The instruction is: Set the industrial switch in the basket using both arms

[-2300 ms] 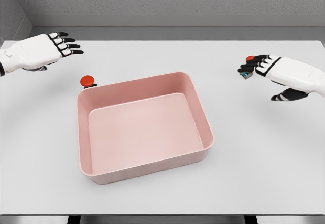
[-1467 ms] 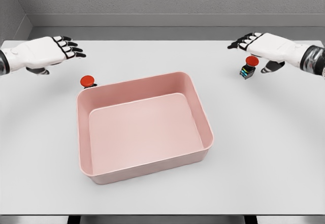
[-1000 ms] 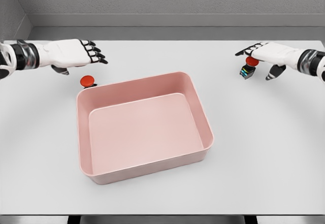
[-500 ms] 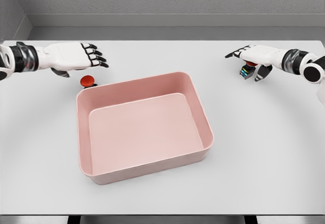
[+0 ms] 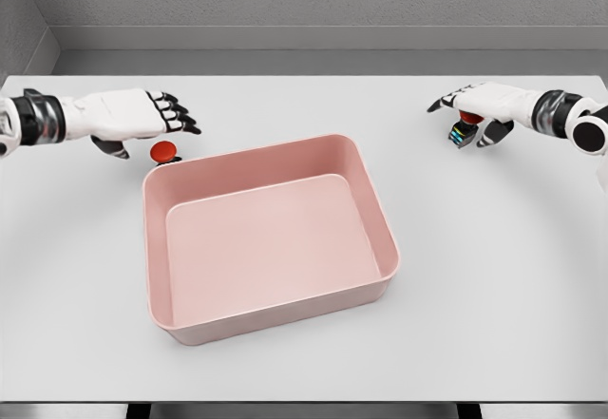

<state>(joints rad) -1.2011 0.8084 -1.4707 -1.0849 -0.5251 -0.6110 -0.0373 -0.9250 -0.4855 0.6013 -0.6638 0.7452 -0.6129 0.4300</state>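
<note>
Hands are held spread over two red-capped switches one at the far left corner of a pink basket, the other well off to its right.

At left, the left hand [image 5: 133, 115] is seen with fingers apart, just above and behind the left switch [image 5: 165, 151], which stands on the counter [image 5: 494, 276] against the far left corner of the basket [image 5: 366, 177]. At right, the right hand [image 5: 480, 105] is arched open over the right switch [image 5: 461, 132], well apart from the basket; contact cannot be told.

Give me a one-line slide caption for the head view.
Both hands, left and right, hover open over red-capped switches flanking an empty pink basket.
</note>
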